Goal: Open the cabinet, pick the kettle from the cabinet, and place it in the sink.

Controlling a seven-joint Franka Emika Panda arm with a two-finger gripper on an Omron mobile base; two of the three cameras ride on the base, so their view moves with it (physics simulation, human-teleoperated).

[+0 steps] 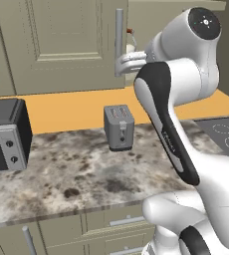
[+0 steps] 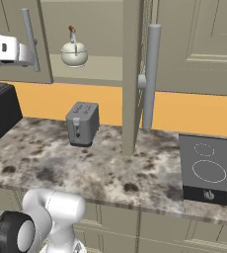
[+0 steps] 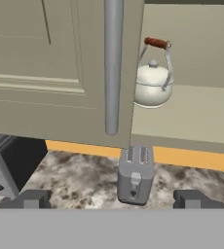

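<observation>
The cabinet (image 2: 17, 29) hangs over the counter. Its right door (image 2: 132, 74) is swung out edge-on and its left door (image 3: 46, 63) faces me. The cream kettle (image 3: 154, 83) stands upright on the open shelf, just right of the left door's grey bar handle (image 3: 113, 68); it also shows as kettle (image 2: 74, 53) and kettle (image 1: 130, 48). My gripper (image 3: 111, 199) is open and empty, level with the lower end of that handle and short of it. It appears beside the handle as gripper (image 1: 123, 64) and gripper (image 2: 29, 55). The sink is out of view.
A grey toaster (image 1: 119, 127) stands on the marble counter (image 1: 76, 174) below the shelf. A black microwave (image 1: 4, 137) sits at the left and a black cooktop (image 2: 209, 170) at the right. Drawer fronts (image 1: 116, 224) run under the counter edge.
</observation>
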